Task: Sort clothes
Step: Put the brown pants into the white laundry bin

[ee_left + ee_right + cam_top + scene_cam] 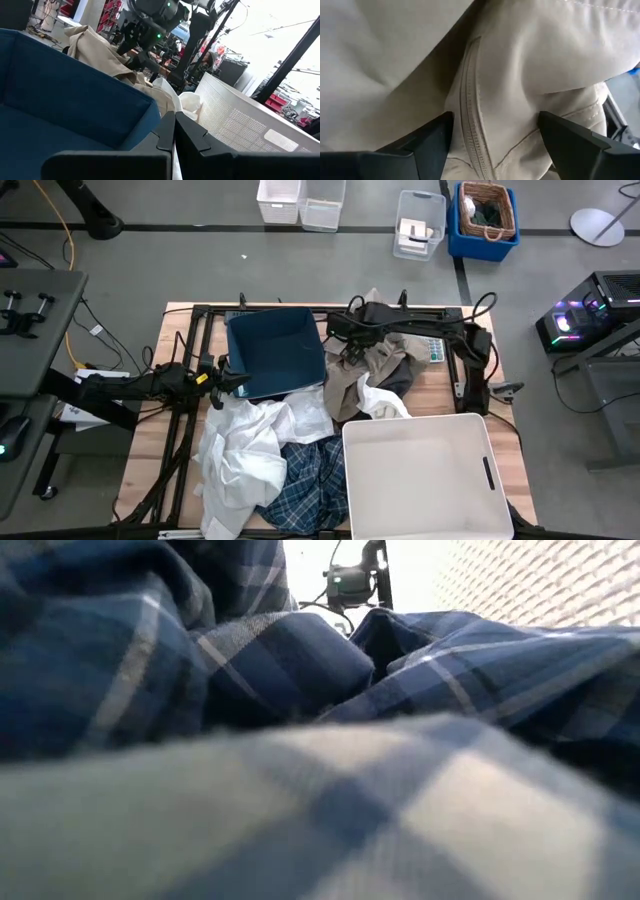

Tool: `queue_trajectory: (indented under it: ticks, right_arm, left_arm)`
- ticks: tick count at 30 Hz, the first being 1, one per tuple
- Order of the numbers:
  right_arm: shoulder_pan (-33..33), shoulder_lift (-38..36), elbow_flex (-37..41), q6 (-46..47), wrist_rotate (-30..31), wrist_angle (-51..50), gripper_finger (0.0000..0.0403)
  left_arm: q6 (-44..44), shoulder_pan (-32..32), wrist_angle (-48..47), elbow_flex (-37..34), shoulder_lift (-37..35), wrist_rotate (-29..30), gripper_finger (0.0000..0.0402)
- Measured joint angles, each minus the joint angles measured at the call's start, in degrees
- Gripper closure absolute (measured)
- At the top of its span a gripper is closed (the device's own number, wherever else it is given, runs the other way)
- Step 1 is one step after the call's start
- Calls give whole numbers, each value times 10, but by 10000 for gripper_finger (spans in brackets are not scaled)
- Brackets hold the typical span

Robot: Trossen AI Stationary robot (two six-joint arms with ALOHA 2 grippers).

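The right gripper (495,142) stands with its two dark fingers spread wide, pressed against the beige-khaki cotton garment (485,65), whose stitched seam runs between them; whether the cloth is actually pinched is hard to say, though it looks loose. From above, that garment (362,375) lies beside the dark blue plastic bin (275,352). The left gripper (174,135) waits at the bin's edge, fingers closed together on nothing. Crumpled white shirts (250,445) and a blue-white plaid shirt (305,485) lie just beside the large white plastic bin (425,480).
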State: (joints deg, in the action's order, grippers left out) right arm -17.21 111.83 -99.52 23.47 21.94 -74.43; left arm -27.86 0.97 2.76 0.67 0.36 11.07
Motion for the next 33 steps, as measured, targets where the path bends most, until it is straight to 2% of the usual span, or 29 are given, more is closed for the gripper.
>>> queue_trajectory:
  ticks: [8, 13, 16, 22, 29, 31, 33]
  right_arm:
    - [37, 1, -80, 13, -39, -4, 190]
    - [78, 0, -107, 16, -13, 8, 211]
    - [83, 0, -71, 61, 1, 6, 211]
    - [83, 0, 44, 181, -15, 19, 196]
    - [77, -1, 182, 199, -44, 173, 179]
    - [74, -3, 214, 209, -45, 203, 184]
    - [70, -4, 239, 199, -48, 224, 208]
  left_arm:
    - [0, 0, 0, 0, 0, 0, 401]
    - [0, 0, 0, 0, 0, 0, 401]
    - [0, 0, 0, 0, 0, 0, 401]
    - [0, 0, 0, 0, 0, 0, 401]
    - [0, 0, 0, 0, 0, 0, 401]
    - [0, 0, 0, 0, 0, 0, 401]
    - [0, 0, 0, 0, 0, 0, 401]
